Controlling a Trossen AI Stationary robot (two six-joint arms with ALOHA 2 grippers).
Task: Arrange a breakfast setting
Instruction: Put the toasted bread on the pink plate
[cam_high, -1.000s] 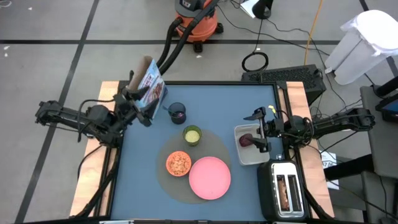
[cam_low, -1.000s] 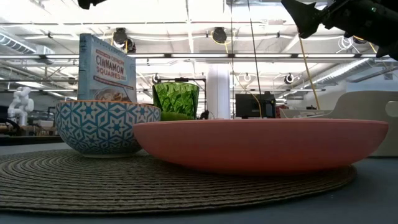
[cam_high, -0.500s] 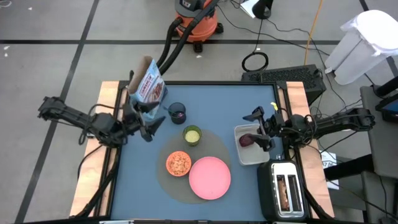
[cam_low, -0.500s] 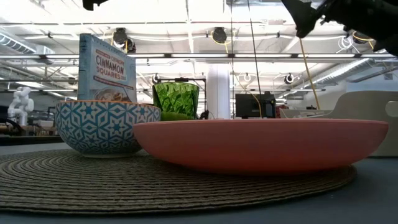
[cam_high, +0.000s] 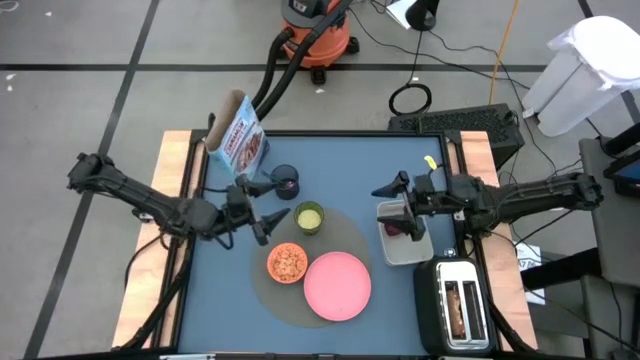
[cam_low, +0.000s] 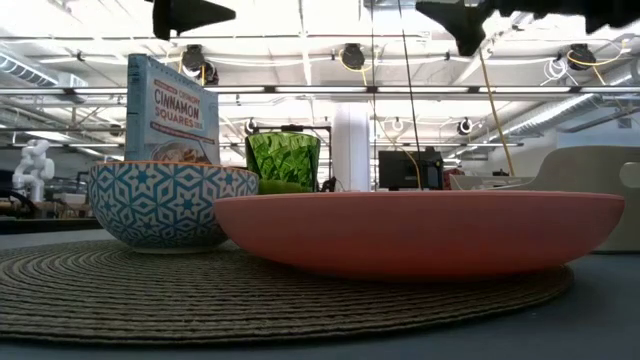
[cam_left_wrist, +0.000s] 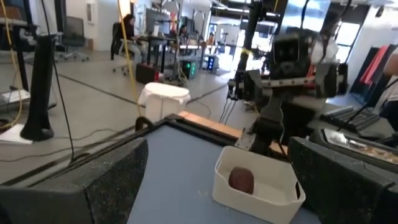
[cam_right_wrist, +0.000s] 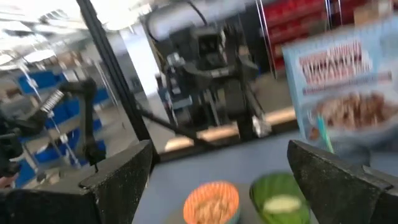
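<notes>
On the blue table (cam_high: 230, 290), the left gripper (cam_high: 262, 226), spread and empty, has left the cereal box (cam_high: 236, 142) upper left, while the right gripper (cam_high: 388, 201) hovers spread over the fruit (cam_high: 396, 226).

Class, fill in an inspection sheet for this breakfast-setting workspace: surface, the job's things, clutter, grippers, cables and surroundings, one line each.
Surface: blue table, round grey mat on it.
Job's things: pink plate, small orange bowl and green cup on the mat; dark blue mug and cereal box off it; dark red fruit in the white tub.
Clutter: black toaster.
Grippers: left gripper open, beside the cup; right gripper open, over the tub.
Cables: on the floor behind the table.
Surroundings: orange vacuum.
</notes>
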